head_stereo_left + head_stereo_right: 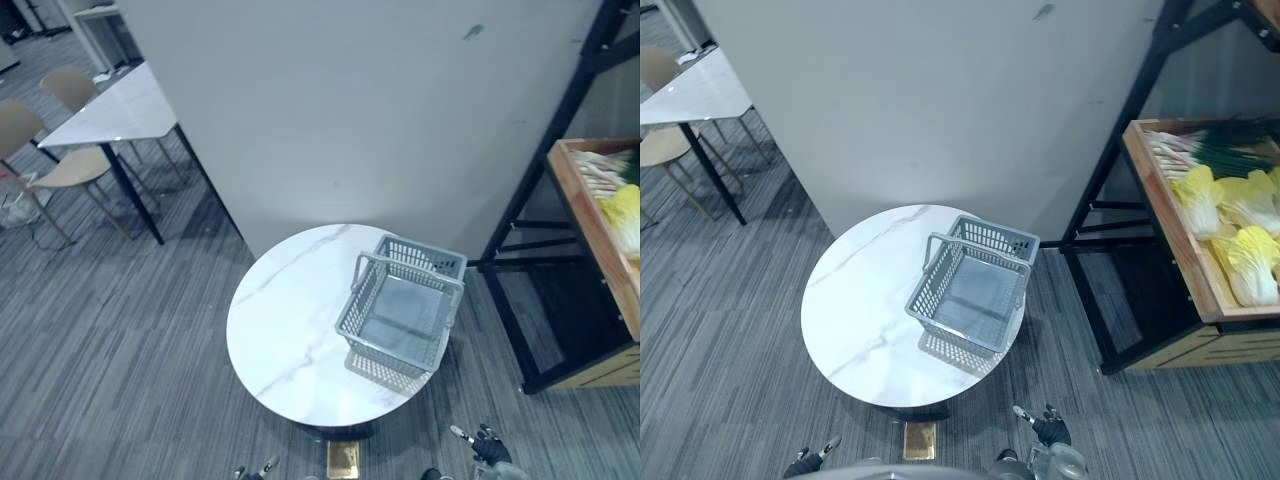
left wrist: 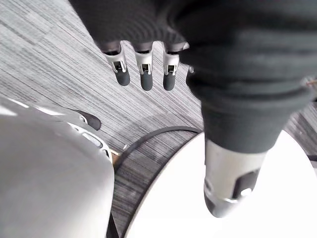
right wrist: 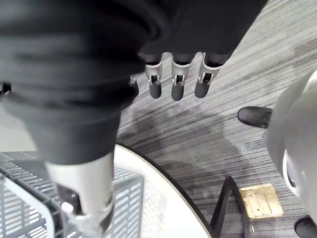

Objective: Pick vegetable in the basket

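Note:
An empty grey plastic basket [image 1: 995, 238] with its handle standing up stands on the right part of a round white marble table [image 1: 860, 310]. Yellow cabbages [image 1: 1250, 260] and green onions [image 1: 1230, 150] lie in a wooden crate [image 1: 1170, 235] on the shelf to the right. My left hand [image 1: 812, 458] hangs low at the table's near edge, open, its fingers [image 2: 143, 69] straight over the carpet. My right hand [image 1: 1045, 428] hangs low near the table's right side, open and holding nothing, fingers [image 3: 176, 79] straight. The basket [image 3: 124, 198] shows beside its thumb.
A black metal shelf frame [image 1: 1110, 190] carries the crate to the right of the table. A grey partition wall [image 1: 350, 120] rises right behind the table. A white table [image 1: 110, 105] and beige chairs [image 1: 70, 165] stand far left. A brass floor plate [image 1: 344, 460] lies by the table's base.

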Tool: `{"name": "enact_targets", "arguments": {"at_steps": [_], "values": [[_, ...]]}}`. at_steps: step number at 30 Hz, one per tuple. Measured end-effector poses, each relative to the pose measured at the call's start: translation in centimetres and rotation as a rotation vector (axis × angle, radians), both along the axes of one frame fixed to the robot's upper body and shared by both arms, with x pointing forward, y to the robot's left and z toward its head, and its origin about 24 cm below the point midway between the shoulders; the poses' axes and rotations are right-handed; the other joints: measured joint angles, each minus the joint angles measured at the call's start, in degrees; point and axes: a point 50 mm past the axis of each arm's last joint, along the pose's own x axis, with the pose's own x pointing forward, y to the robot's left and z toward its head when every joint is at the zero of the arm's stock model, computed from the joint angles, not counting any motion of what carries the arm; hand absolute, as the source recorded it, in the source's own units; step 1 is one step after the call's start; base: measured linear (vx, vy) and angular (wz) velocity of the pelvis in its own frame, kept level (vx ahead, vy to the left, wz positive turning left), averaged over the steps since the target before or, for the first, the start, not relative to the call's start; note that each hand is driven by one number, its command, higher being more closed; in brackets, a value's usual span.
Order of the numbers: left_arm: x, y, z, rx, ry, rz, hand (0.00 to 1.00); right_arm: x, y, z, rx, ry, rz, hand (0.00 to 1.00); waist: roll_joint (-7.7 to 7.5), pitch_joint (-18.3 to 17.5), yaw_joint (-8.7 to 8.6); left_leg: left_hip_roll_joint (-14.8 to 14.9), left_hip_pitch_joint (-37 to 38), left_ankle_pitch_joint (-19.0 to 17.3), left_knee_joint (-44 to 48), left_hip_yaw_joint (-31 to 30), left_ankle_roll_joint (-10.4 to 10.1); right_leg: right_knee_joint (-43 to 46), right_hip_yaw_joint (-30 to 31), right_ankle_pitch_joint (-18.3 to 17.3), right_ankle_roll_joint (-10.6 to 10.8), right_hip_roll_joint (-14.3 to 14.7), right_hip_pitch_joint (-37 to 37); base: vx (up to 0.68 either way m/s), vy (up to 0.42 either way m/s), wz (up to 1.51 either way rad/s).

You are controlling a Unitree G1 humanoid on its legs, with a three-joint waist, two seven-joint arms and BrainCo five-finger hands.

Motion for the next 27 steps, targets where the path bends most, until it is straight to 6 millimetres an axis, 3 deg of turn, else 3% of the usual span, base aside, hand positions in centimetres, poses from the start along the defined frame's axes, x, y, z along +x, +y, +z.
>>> {"name": "enact_targets", "arguments": {"at_steps": [2, 4, 7, 10, 11, 13, 14, 17, 18, 19, 21, 23, 27], "values": [[-0.2, 0.1, 0.0, -0.002, 0.007, 0.0, 0.0, -0.3, 0.1, -0.2, 0.028, 0.008, -0.001, 0.0, 0.74, 0.4, 0.19, 0.4, -0.3, -1.9, -4.1, -0.9, 1.0, -2.7, -0.9, 1.6, 1.2, 1.5, -0.3, -0.1, 0.079, 0.34], [-0.9, 0.5, -0.1, 0.007, 0.033, -0.004, 0.0, -1.0, 0.5, -0.5, 0.048, 0.034, -0.009, 0.0, -0.64, 0.9, 0.15, -0.4, -0.7, -1.8, -4.0, -0.8, 1.3, -5.6, 0.3, 3.7, 1.6, 1.7, 0.7, -0.06, 0.077, 0.09], [-1.8, 0.7, -0.2, 0.01, 0.058, -0.001, 0.0, -2.0, -0.6, -0.6, 0.022, 0.066, -0.098, 0.0, -1.25, 0.4, 0.2, -1.9, 0.1, -1.8, -4.7, 0.5, 1.7, -6.9, 1.5, 5.1, 2.3, 0.8, 1.0, 0.02, 0.088, -0.09], [-1.9, 0.7, -0.2, 0.022, 0.078, -0.053, 0.0, -2.6, -4.1, 0.0, -0.075, 0.09, -0.193, 0.0, -0.57, 0.0, 0.01, -3.6, 0.9, -1.4, -6.2, 0.6, 2.4, -7.7, 2.1, 6.1, 2.9, -0.5, 1.0, 0.04, 0.09, -0.09], [-1.8, 0.6, -0.2, 0.027, 0.081, -0.081, 0.0, -2.2, -6.3, 0.8, -0.145, 0.089, -0.196, 0.0, -0.44, -0.1, 0.01, -4.1, 0.8, -1.4, -6.3, 0.8, 2.4, -7.6, 2.3, 6.2, 3.0, -1.0, 0.7, 0.04, 0.076, -0.08], [-1.8, 0.5, -0.2, 0.034, 0.086, -0.12, 0.0, -0.5, -9.5, 2.6, -0.279, 0.058, -0.172, 0.0, -0.31, -0.2, 0.01, -4.6, 0.8, -1.4, -6.7, 1.5, 2.4, -7.3, 3.1, 6.3, 3.1, -1.4, -0.1, 0.04, 0.068, -0.17], [-1.7, 0.5, -0.2, 0.041, 0.088, -0.15, 0.0, 1.4, -11.1, 4.1, -0.345, 0.004, -0.162, 0.0, -0.48, -0.1, 0.05, -4.6, 0.8, -1.4, -7.1, 2.2, 2.4, -6.9, 4.0, 6.3, 3.1, -1.5, -1.0, 0.01, 0.03, -0.28], [-1.1, 0.8, 0.0, 0.063, 0.079, -0.255, 0.0, 7.5, -13.1, 9.0, -0.548, -0.174, -0.016, 0.0, -1.16, 0.4, -0.06, -4.6, -0.2, -1.4, -7.1, 3.3, 2.4, -6.4, 5.4, 6.6, 2.8, -1.2, -3.1, 0.0, -0.002, -0.26], [-0.8, 1.0, 0.1, 0.072, 0.071, -0.286, 0.0, 10.3, -13.0, 11.4, -0.642, -0.266, 0.089, 0.0, -1.32, 0.6, 0.03, -4.8, -0.4, -1.3, -7.1, 3.8, 2.4, -6.4, 6.2, 7.0, 2.6, -1.0, -4.0, 0.02, -0.004, -0.24], [-0.7, 1.1, 0.2, 0.076, 0.068, -0.3, 0.0, 11.7, -12.8, 12.8, -0.686, -0.315, 0.139, 0.0, -1.21, 0.7, -0.03, -4.8, -0.6, -1.3, -7.1, 3.8, 2.4, -6.4, 6.5, 7.1, 2.6, -0.9, -4.4, 0.01, -0.007, -0.22], [-0.1, 1.3, 0.3, 0.089, 0.05, -0.342, 0.0, 15.9, -11.3, 17.7, -0.862, -0.488, 0.34, 0.0, -1.78, 1.7, -0.25, -4.9, -1.5, -1.2, -6.9, 3.8, 2.6, -6.4, 7.0, 7.4, 2.3, -0.7, -5.6, 0.01, -0.021, -0.1], [0.2, 1.5, 0.5, 0.099, 0.041, -0.363, 0.0, 18.0, -9.8, 20.5, -0.972, -0.587, 0.474, 0.0, -2.18, 2.7, -0.16, -4.9, -1.5, -1.2, -6.7, 3.6, 2.6, -6.4, 7.2, 7.4, 2.3, -0.7, -5.5, 0.01, -0.011, -0.02], [0.7, 1.7, 0.6, 0.102, 0.018, -0.358, 0.0, 20.4, -5.4, 23.7, -1.101, -0.736, 0.735, 0.0, -2.61, 4.0, 0.19, -5.1, -2.0, -1.2, -6.0, 1.8, 2.6, -6.4, 7.5, 7.5, 2.1, -0.9, -5.6, 0.01, -0.005, 0.04]]}}
